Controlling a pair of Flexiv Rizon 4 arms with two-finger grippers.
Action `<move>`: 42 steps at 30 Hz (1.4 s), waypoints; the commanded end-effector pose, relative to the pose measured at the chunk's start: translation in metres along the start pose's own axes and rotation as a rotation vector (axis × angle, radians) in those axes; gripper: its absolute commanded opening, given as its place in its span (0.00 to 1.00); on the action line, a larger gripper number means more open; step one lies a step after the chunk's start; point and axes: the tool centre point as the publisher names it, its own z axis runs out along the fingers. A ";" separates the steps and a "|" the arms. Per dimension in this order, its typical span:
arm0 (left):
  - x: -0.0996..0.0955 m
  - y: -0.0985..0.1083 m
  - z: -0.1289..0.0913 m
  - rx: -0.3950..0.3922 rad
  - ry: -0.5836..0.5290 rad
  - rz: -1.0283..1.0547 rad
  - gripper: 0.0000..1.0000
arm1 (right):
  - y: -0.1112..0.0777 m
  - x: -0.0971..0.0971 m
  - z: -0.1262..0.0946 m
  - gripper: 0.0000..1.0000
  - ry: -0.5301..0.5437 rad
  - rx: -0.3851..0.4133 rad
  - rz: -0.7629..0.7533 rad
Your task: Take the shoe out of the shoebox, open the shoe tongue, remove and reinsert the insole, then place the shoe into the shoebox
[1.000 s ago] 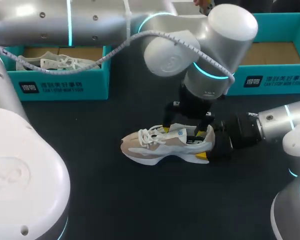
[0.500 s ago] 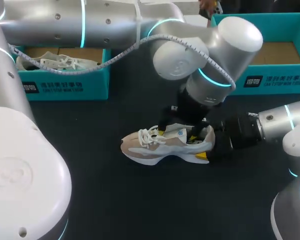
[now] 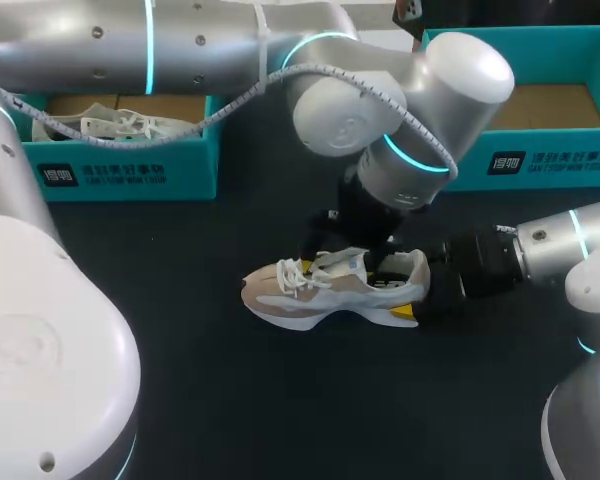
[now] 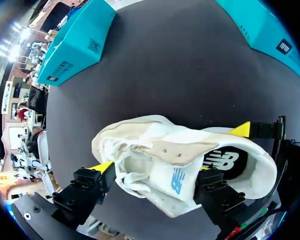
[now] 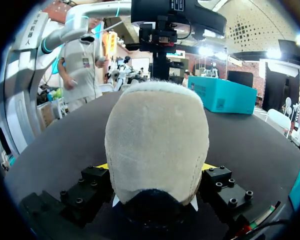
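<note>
A beige and white shoe (image 3: 320, 292) lies on its sole on the black table (image 3: 280, 400), toe to the left. My right gripper (image 3: 417, 296) is shut on its heel (image 5: 157, 145), one finger on each side. From above, my left gripper (image 3: 352, 264) has come down over the shoe's opening. In the left wrist view the white tongue (image 4: 177, 182) stands between the left gripper's (image 4: 155, 170) open fingers. One finger is outside the shoe's side and the other is inside the opening over the dark insole (image 4: 225, 160).
A teal shoebox (image 3: 130, 172) at the back left holds another white shoe (image 3: 115, 125). A second teal shoebox (image 3: 550, 160) at the back right shows a bare cardboard floor. My left arm spans the back of the table.
My left gripper has sunk lower onto the shoe, moved slightly left, and its fingers have come in a little around the tongue. The right gripper and the shoe have stayed put.
</note>
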 end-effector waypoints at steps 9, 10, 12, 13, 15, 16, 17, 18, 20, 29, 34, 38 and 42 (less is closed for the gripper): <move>-0.042 0.015 -0.021 -0.025 0.057 -0.036 0.00 | -0.002 0.000 0.006 0.00 -0.002 0.004 0.001; -0.045 0.015 -0.023 -0.025 0.058 -0.038 0.00 | -0.002 0.000 0.006 0.00 -0.002 0.004 0.001; -0.050 0.013 -0.026 -0.051 0.075 -0.039 0.00 | -0.002 0.000 0.006 0.00 -0.002 0.004 0.001; -0.052 0.013 -0.027 -0.058 0.073 -0.033 0.00 | -0.002 0.000 0.006 0.00 -0.002 0.004 0.001; -0.057 0.012 -0.028 -0.049 0.070 -0.035 0.00 | -0.002 0.000 0.006 0.00 -0.002 0.004 0.001; -0.059 0.012 -0.028 -0.049 0.069 -0.035 0.00 | -0.002 0.000 0.006 0.00 -0.002 0.004 0.001; -0.062 0.011 -0.028 -0.047 0.067 -0.037 0.00 | -0.002 0.000 0.006 0.00 -0.002 0.004 0.001; -0.065 0.010 -0.028 -0.044 0.066 -0.041 0.00 | -0.002 0.000 0.006 0.00 -0.002 0.004 0.001; -0.070 0.008 -0.027 -0.047 0.064 -0.055 0.00 | -0.002 0.000 0.006 0.00 -0.002 0.004 0.001; -0.092 0.003 -0.003 -0.068 -0.014 -0.121 0.00 | -0.002 0.000 0.006 0.00 -0.002 0.004 0.001; -0.097 0.000 0.023 -0.104 -0.075 -0.151 0.00 | -0.002 0.000 0.006 0.00 -0.002 0.004 0.001; -0.099 -0.002 0.036 -0.126 -0.097 -0.174 0.07 | -0.002 0.000 0.006 0.00 -0.002 0.004 0.001; -0.101 -0.003 0.052 -0.142 -0.140 -0.197 0.39 | -0.002 0.000 0.006 0.00 -0.002 0.004 0.001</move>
